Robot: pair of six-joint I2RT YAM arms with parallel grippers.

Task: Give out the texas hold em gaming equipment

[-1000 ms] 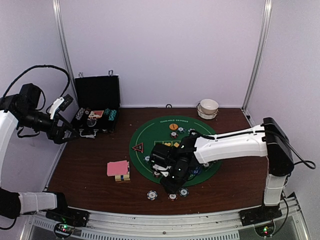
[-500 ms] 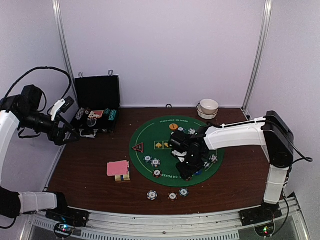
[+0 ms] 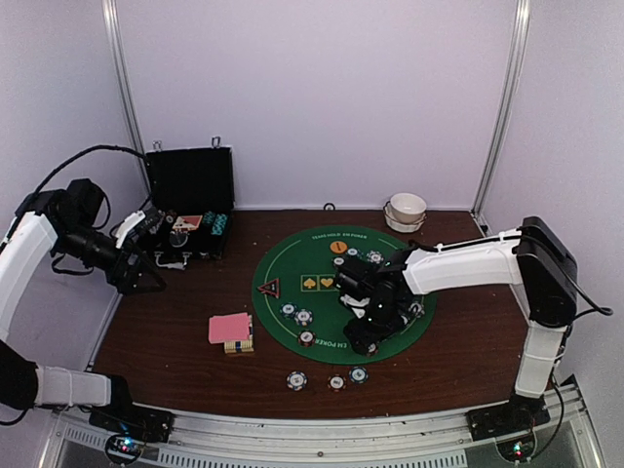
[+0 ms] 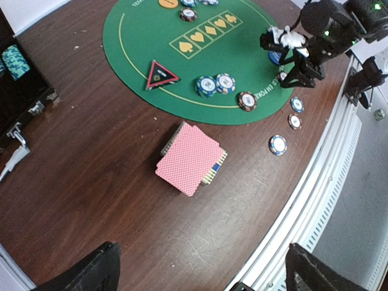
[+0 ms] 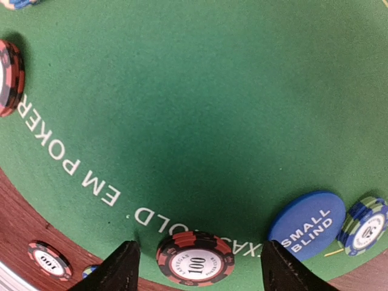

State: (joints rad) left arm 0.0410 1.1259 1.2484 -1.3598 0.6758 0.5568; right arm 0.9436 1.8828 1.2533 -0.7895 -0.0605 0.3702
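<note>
Top external view: we log the brown worktop (image 3: 175,336) first, then the round green felt mat (image 3: 312,261) lying on it. The right end effector (image 3: 363,338) hangs low over the mat's near rim. A black case (image 3: 190,183) stands open well off to its far left, and a white bowl (image 3: 408,207) sits well beyond it to the right.

The left end effector (image 4: 202,250) is raised above the worktop's left side, fingers wide apart with nothing between them. Below and ahead of it the pink-backed cards (image 4: 189,159) lie stacked on a card box (image 4: 213,170), well left of the right end effector. The red triangular button (image 4: 160,74) lies on the mat beyond the cards. The orange round button (image 3: 338,247) is at the mat's far side.

On the right wrist camera we see the right end effector's fingers parted. A red-and-black chip (image 5: 195,257) lies flat between them, a gap on each side, touching neither. The blue round button (image 5: 306,225) lies just outside one finger, with a blue striped chip (image 5: 364,224) beside it. Three chips (image 3: 336,383) sit on bare worktop just nearer than the right end effector.
</note>
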